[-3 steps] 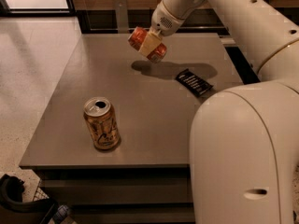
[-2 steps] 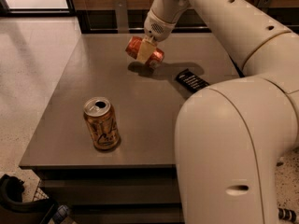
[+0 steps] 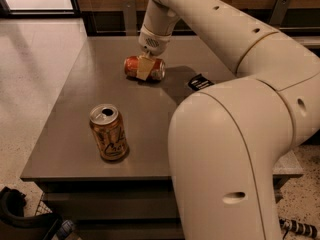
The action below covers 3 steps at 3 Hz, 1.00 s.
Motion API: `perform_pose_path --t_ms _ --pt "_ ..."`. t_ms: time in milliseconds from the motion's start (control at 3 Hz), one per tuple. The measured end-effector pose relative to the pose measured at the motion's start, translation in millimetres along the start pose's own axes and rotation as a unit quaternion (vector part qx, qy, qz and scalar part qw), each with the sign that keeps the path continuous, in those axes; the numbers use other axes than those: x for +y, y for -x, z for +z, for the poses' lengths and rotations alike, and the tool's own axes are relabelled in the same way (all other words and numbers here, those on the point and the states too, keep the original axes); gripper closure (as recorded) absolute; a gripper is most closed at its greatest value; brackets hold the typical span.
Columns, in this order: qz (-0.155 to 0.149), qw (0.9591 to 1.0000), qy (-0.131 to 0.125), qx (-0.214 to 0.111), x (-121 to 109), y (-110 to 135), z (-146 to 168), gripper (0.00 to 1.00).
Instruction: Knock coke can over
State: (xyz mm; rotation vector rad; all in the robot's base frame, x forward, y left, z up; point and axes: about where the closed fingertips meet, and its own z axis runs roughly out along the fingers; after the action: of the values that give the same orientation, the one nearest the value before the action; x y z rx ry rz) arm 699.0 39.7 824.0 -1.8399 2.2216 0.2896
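Hand: your hand point(image 3: 145, 70) is down at the far middle of the surface point(image 3: 150, 116), directly over the coke can point(image 3: 131, 66).
Grip: pinching the coke can. One tan finger point(image 3: 144, 67) lies flat across the can's near side at mid-length; the other is hidden behind the can.
Coke can: lying on its side on the surface, long axis running left to right, silver end point(image 3: 161, 70) to the right and red-orange body to the left. You cannot tell from here whether it has been opened.
Arm: your white arm point(image 3: 225, 39) comes in from the upper right and bends down to the hand. Its large near segment point(image 3: 225, 159) fills the lower right of the view and covers that part of the surface.
Gold can: the larger gold-orange can point(image 3: 108, 139) stands upright near the front left of the surface, well apart from the coke can. Its top is open, with a dark mouth hole beside the tab (nothing inside shows).
Black item: a small flat black object point(image 3: 200, 82) with white marks lies on the surface to the right of the coke can, near it but not touching, its lower edge cut off by your arm.
Surface: a grey top with a dull sheen — it carries the two cans and the black item.
Floor: pale speckled floor point(image 3: 35, 84) to the left.
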Motion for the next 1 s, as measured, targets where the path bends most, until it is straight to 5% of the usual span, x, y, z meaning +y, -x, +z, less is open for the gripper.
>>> perform_pose_path --t_ms 1000 --pt "0.000 1.0000 0.001 0.000 -0.3 2.7 -3.6 0.30"
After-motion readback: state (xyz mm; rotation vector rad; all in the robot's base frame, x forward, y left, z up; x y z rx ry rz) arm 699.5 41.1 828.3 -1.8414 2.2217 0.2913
